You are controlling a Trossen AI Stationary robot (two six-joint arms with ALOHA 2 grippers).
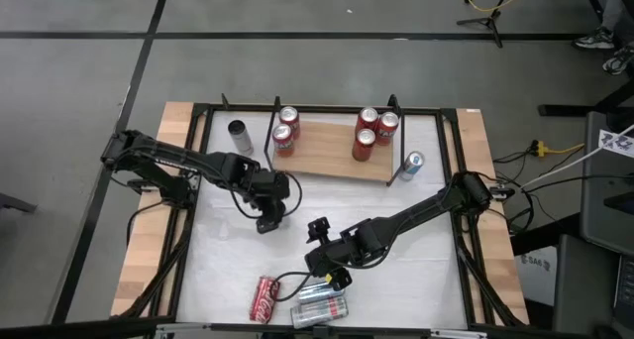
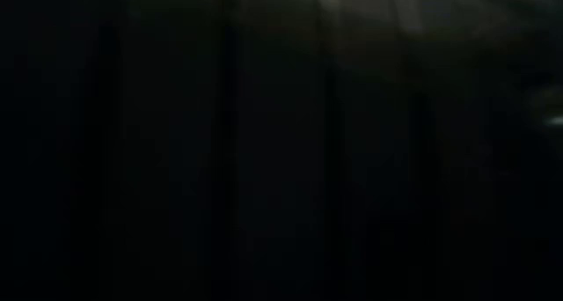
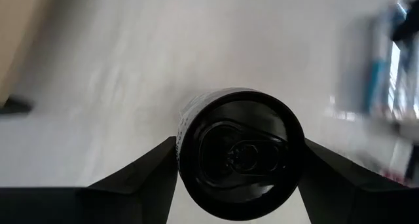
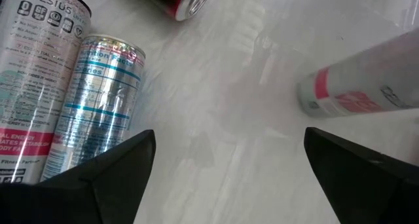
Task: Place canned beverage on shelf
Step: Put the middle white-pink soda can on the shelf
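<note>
The wooden shelf [image 1: 327, 153] stands at the table's far side, with red cans [image 1: 287, 129] on its left part and more red cans [image 1: 374, 131] on its right part. My left gripper [image 1: 269, 218] is over the table's middle, in front of the shelf, shut on a can with a black top [image 3: 239, 155]. My right gripper [image 1: 335, 277] is open and empty near the front edge, over several cans lying on their sides: a Celsius can [image 4: 33, 86], a silver-blue can [image 4: 98, 99] and a red can [image 4: 180, 1]. My left gripper pinches the black-topped can between its two fingers [image 3: 154, 168], on opposite sides of its wall just below the top rim [image 3: 186, 119]. The fingers come from above, pointing down along the can. The can's top faces the wrist camera. Its lower end is hidden.
A dark can [image 1: 239, 136] stands left of the shelf and a blue-silver can [image 1: 412, 164] stands right of it. A red can [image 1: 265, 299] and silver cans [image 1: 322, 304] lie at the front edge. Black frame rails [image 1: 188, 210] run along the table's sides. The low view is dark.
</note>
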